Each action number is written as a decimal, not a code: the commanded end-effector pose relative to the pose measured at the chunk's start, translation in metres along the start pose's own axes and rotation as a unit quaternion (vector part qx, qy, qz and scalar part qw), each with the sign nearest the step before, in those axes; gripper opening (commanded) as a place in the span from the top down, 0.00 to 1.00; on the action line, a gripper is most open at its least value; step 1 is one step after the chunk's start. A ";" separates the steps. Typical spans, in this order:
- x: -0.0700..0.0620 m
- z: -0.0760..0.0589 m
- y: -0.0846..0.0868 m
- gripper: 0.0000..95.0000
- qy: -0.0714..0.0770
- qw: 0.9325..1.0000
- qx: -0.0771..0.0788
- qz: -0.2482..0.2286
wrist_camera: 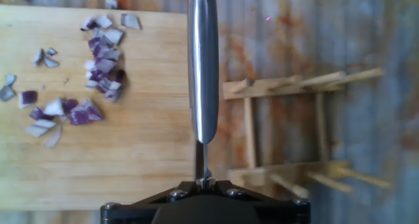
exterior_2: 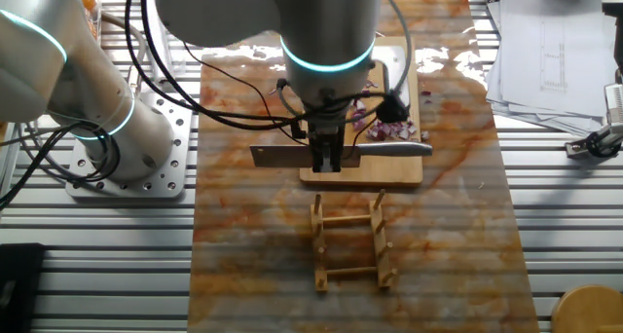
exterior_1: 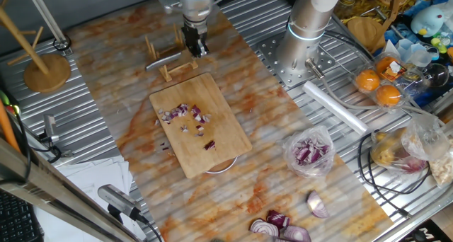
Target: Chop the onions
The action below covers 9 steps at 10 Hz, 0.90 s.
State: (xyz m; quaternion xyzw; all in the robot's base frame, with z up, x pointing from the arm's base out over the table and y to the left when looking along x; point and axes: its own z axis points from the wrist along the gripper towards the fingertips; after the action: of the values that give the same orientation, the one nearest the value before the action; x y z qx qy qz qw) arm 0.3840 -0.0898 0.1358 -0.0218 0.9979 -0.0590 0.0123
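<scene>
The onions (exterior_1: 185,113) lie as small purple-and-white pieces scattered on the bamboo cutting board (exterior_1: 212,139). They also show in the other fixed view as onions (exterior_2: 384,129) and in the hand view as onions (wrist_camera: 98,73) on the board's left part. My gripper (exterior_1: 196,47) is shut on a steel knife (exterior_2: 399,150). The knife lies level over the board's edge nearest the wooden rack (exterior_2: 350,240). In the hand view the knife (wrist_camera: 203,67) runs straight up from the gripper (wrist_camera: 204,181), to the right of the onion pieces.
A clear bag of chopped onion (exterior_1: 309,151) and larger onion halves (exterior_1: 279,226) lie to the right of the board. A second robot base (exterior_1: 304,44), oranges (exterior_1: 379,86), a white roll (exterior_1: 343,109) and a wooden stand (exterior_1: 46,68) ring the table. Papers (exterior_2: 555,51) lie beside it.
</scene>
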 end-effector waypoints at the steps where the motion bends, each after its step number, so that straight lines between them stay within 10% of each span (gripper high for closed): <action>1: -0.006 -0.008 -0.013 1.00 0.009 0.999 -0.018 -0.037; 9: -0.021 0.007 -0.059 1.00 -0.003 0.999 -0.018 -0.047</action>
State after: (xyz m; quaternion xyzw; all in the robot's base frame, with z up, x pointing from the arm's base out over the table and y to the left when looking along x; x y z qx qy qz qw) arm 0.4107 -0.1513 0.1341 -0.0684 0.9966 -0.0429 0.0130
